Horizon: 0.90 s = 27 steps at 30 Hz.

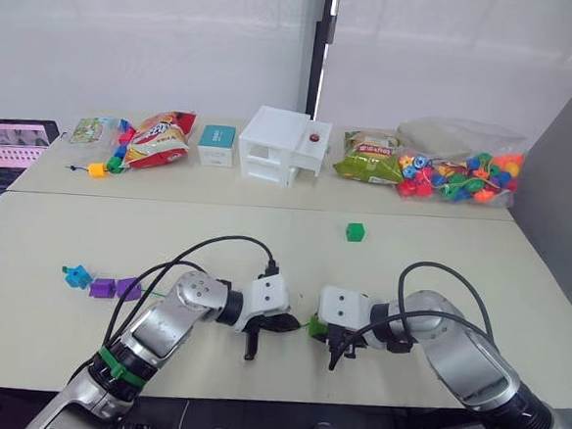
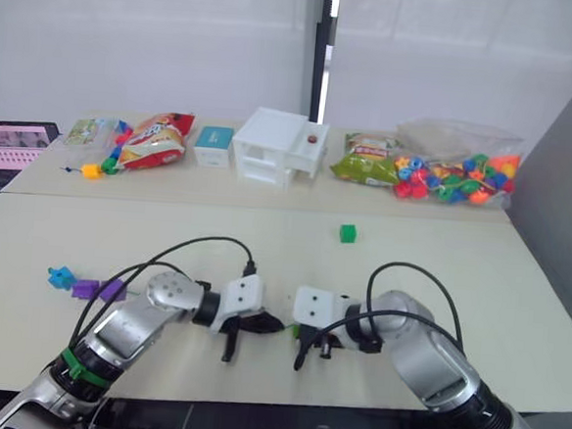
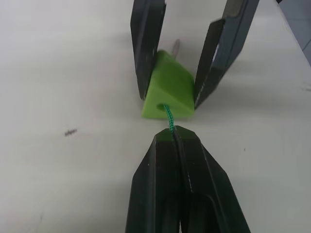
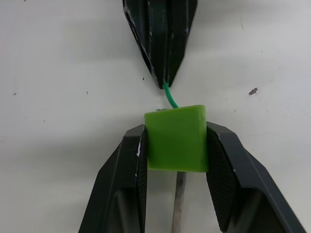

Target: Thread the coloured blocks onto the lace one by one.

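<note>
Near-centre of the pale table (image 1: 458, 276): the 2 grippers meet tip to tip. The right gripper (image 4: 176, 145) pinches 1 green block (image 4: 176, 138) between its 2 fingers, one on each side face. The left gripper (image 3: 173, 133) has its fingers pressed together on the lace (image 3: 169, 118), a thin green cord that runs from the fingertips straight into the hole in the block's facing side. The lace's pale stiff tip (image 4: 179, 201) emerges from the block's opposite side, between the right gripper's fingers, just above the table.

A 2nd green block (image 1: 355, 232) lies alone farther back, right of centre, well apart from both grippers. At the left, 2 purple blocks (image 1: 115, 288) and 1 light blue block (image 1: 77, 277) sit in a close row, the blue one leftmost.

Along the far edge, left to right: a laptop (image 1: 11, 146), a short bead string (image 1: 103, 165), a red snack bag (image 1: 161, 139), a small teal box (image 1: 216, 145), a white box (image 1: 281, 145), a green snack bag, and a clear bag of mixed beads (image 1: 461, 173).
</note>
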Available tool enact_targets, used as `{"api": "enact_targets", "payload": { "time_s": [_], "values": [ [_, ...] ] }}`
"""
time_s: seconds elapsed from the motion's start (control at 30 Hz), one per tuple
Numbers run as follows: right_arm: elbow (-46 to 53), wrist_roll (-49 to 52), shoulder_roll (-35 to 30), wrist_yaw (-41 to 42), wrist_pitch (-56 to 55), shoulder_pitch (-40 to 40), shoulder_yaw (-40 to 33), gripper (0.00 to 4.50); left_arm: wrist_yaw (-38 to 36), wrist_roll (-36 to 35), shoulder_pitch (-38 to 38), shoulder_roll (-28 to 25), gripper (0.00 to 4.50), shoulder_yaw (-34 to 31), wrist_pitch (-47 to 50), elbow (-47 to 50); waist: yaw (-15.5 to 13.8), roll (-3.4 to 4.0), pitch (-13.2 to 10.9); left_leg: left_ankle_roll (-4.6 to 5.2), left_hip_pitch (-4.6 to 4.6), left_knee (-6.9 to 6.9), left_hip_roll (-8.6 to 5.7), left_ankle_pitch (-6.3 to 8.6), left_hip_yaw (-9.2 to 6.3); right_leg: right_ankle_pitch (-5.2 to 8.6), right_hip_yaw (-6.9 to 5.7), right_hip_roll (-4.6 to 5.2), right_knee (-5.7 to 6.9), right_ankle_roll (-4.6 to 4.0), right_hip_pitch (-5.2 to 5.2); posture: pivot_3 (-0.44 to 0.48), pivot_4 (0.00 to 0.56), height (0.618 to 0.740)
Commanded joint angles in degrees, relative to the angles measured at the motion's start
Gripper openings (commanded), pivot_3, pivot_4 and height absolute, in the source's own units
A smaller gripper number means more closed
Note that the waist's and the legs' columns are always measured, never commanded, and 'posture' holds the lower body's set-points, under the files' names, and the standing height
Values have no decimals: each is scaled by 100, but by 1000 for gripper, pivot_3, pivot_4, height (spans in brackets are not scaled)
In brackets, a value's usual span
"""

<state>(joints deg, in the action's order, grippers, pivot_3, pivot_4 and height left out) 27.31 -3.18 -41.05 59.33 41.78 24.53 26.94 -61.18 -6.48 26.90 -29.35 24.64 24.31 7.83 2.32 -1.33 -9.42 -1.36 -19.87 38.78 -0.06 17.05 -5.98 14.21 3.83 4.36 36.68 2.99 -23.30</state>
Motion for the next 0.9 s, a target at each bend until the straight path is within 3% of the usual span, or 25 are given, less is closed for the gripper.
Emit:
{"api": "enact_targets", "payload": {
  "time_s": [0.03, 0.27, 0.4, 0.47, 0.6, 0.7, 0.9],
  "values": [
    [-165, 54, 13, 79, 58, -78, 263, 1133, 44, 69, 88, 20, 0, 19, 28, 45, 4, 0, 0, 0, 0, 0, 0, 0, 0, 0, 0, 0, 0, 0, 0, 0, 150, 740],
    [-189, 40, 6, 83, 37, -90, 285, 1133, 39, -100, 89, -41, 0, -153, 437, 343, 5, 0, 0, 0, 1, 1, 0, 0, 0, 0, 0, -1, 1, 0, 0, 0, 150, 740],
    [-158, 35, 30, -12, 119, -133, 225, 1133, -130, -280, 120, -269, 1287, -277, 714, 604, 7, 0, 0, 0, 1, 1, 1, 0, 0, 0, 0, -1, 1, 0, 0, 0, 150, 740],
    [-115, 48, 48, -74, 156, -158, 168, 2187, -183, -302, 147, -374, 1851, -298, 733, 684, 3, 0, 0, 0, 2, 0, 1, 0, 0, 0, 0, -1, 2, 0, 0, 0, 150, 740],
    [80, 156, 19, -87, 312, -220, 39, 3554, -217, -259, 245, -478, 3194, -223, 706, 726, -8, 0, -1, 0, -1, 0, -1, 0, 0, 0, 0, 1, 0, 0, -1, 0, 150, 740],
    [236, 191, -105, -84, 403, -297, -124, 4474, -236, -320, 349, -375, 3201, -149, 781, 722, -27, 0, -1, 0, -4, 0, -1, 0, -1, 0, -1, 2, -2, 1, -1, 0, 150, 740],
    [471, 666, -546, 83, 475, -596, -741, 4474, -47, 4, 499, -74, 3201, 302, 698, 532, -96, -1, -2, 3, -16, 1, -3, 2, -1, 2, -2, 4, -13, 4, -3, 0, 150, 740]
  ]
}}
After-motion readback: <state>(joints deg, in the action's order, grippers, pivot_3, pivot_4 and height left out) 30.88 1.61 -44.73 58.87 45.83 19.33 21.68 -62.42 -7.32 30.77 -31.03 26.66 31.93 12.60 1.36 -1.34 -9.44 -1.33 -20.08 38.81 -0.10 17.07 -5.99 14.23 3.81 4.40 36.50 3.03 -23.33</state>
